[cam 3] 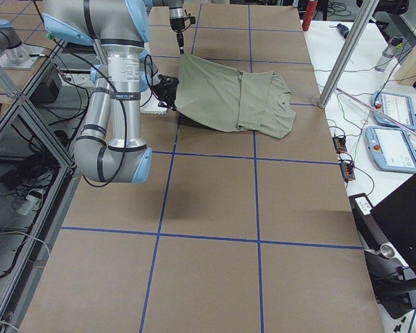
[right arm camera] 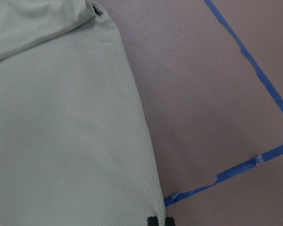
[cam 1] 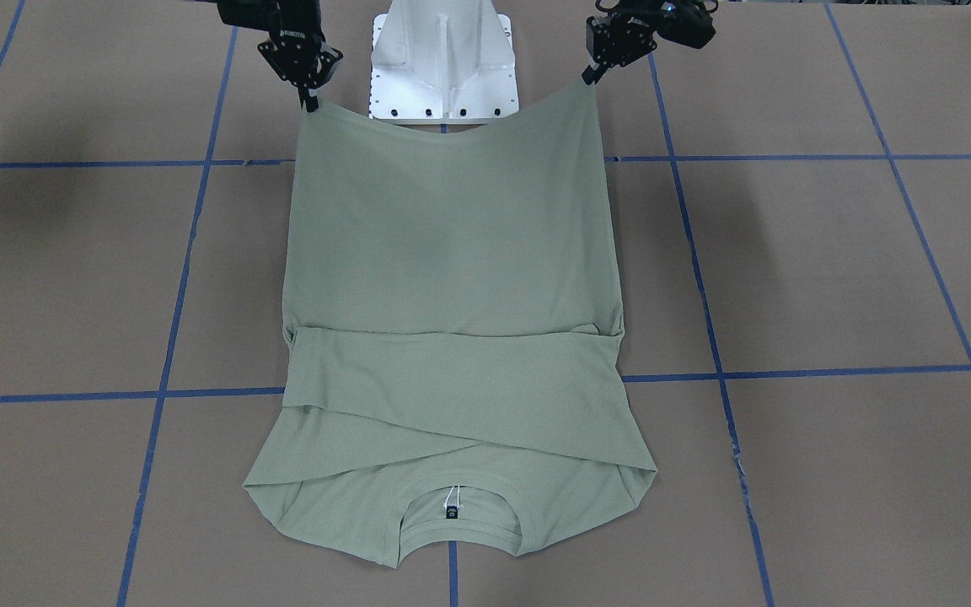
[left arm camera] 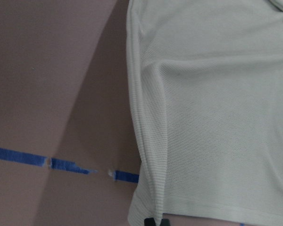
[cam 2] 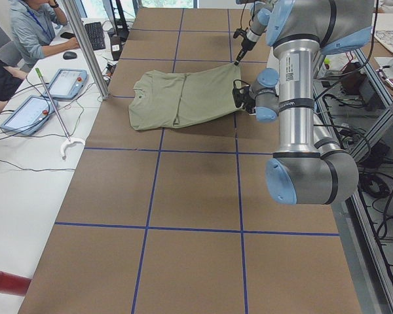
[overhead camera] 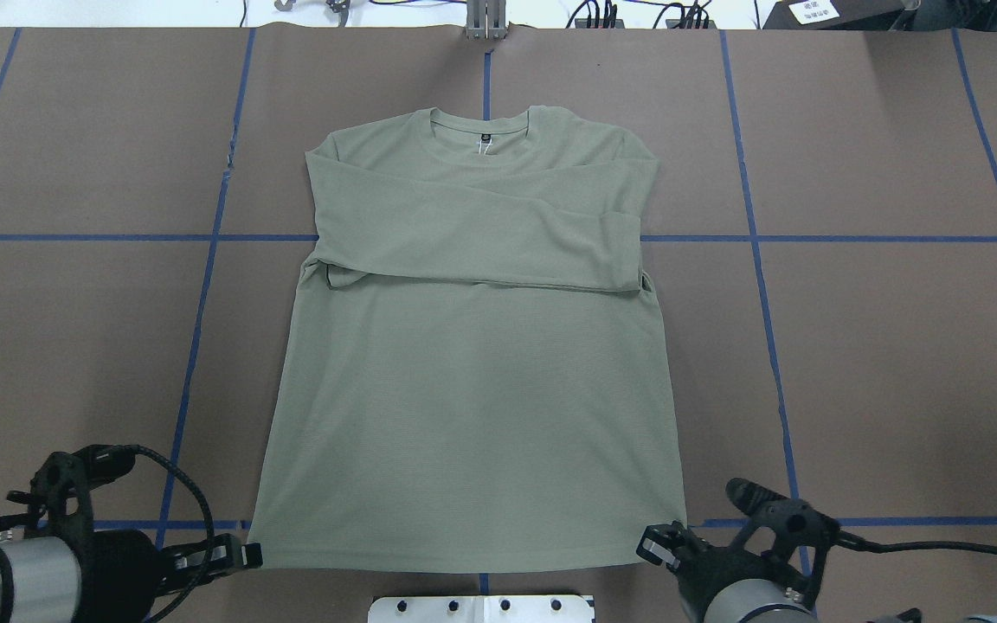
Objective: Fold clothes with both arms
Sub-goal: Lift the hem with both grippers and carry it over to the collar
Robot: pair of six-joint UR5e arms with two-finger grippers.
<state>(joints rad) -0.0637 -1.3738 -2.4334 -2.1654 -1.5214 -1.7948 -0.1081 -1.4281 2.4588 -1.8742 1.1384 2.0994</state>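
Note:
The pale green long-sleeved shirt [cam 1: 452, 253] [overhead camera: 464, 389] lies on the brown table, both sleeves folded across the chest and the neck label [cam 1: 452, 511] at the far end from the robot. Its hem is lifted off the table and sags between the two arms. My left gripper [cam 1: 591, 77] [overhead camera: 252, 554] [left arm camera: 154, 221] is shut on one hem corner. At the other hem corner, my right gripper [cam 1: 308, 103] [overhead camera: 650, 545] [right arm camera: 159, 220] is likewise shut on the fabric. The side views show the raised hem of the shirt [cam 2: 183, 98] [cam 3: 222, 97] casting a shadow beneath it.
The white pedestal base [cam 1: 443, 59] [overhead camera: 481, 608] stands just behind the raised hem. Blue tape lines [overhead camera: 758, 238] grid the brown table. A side desk holds tablets [cam 2: 69, 82], a keyboard and a seated person [cam 2: 36, 29]; a metal pole [cam 2: 92, 49] rises at the table edge.

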